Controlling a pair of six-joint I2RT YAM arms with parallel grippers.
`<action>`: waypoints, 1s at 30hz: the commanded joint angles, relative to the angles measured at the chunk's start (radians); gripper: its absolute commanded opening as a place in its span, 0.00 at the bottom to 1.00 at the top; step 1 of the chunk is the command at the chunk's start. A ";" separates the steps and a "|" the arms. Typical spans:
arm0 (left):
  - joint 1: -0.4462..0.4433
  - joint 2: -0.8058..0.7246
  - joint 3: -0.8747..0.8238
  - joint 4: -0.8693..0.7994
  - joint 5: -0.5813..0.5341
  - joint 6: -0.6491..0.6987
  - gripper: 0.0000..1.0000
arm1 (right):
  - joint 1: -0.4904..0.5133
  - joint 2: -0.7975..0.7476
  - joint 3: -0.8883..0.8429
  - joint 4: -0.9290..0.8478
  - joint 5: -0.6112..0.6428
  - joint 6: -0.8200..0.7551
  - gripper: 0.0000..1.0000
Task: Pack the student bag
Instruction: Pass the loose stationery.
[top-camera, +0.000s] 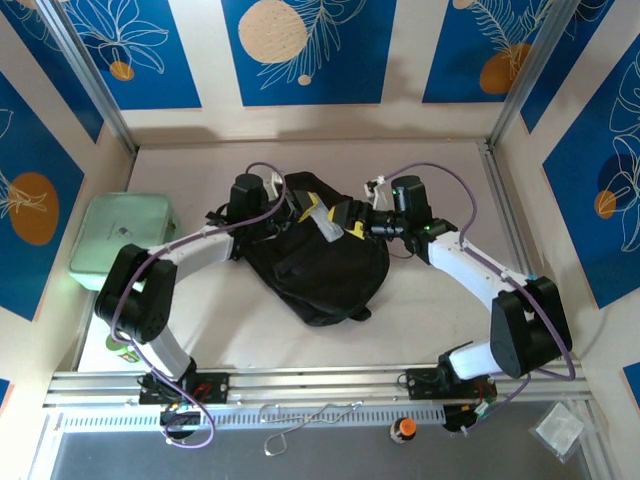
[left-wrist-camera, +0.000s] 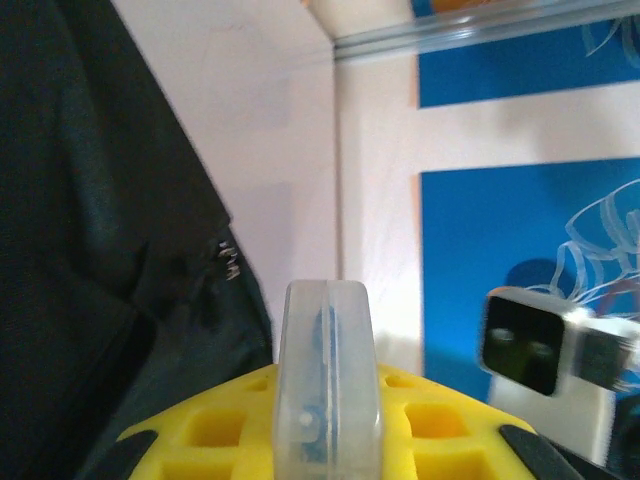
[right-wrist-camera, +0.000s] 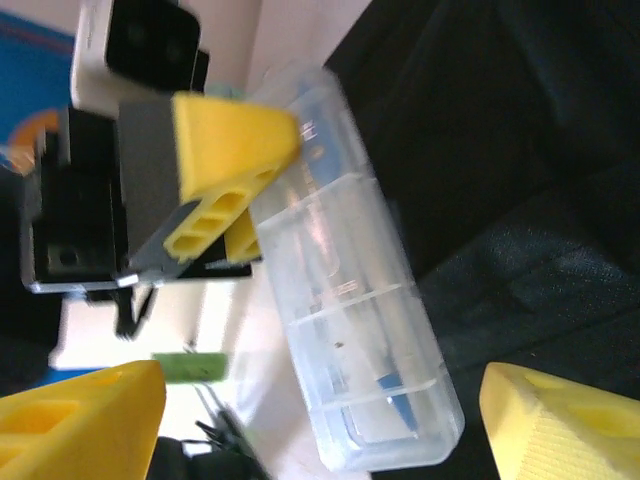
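The clear plastic case (right-wrist-camera: 350, 300) is blurred, its contents indistinct; the student bag (right-wrist-camera: 520, 150) is cropped.

1. A mint-green case (top-camera: 122, 243) lies on the table (top-camera: 430, 310), well to the left of the left end effector (top-camera: 310, 208).
2. A small orange-topped thing (top-camera: 403, 428) sits far in front of the right end effector (top-camera: 358, 222).

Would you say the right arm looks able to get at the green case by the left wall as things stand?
Probably not. The green case lies far off to the left, and the backpack and the left arm sit between it and the right claw, which stands open.
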 joint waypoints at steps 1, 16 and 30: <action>0.010 -0.033 -0.013 0.250 -0.008 -0.116 0.12 | 0.007 0.019 0.005 0.141 -0.084 0.208 0.82; 0.010 -0.062 -0.056 0.254 -0.045 -0.096 0.14 | 0.020 0.011 -0.052 0.342 -0.112 0.302 0.59; 0.012 -0.067 -0.091 0.310 -0.031 -0.130 0.22 | 0.018 0.032 -0.077 0.471 -0.108 0.390 0.42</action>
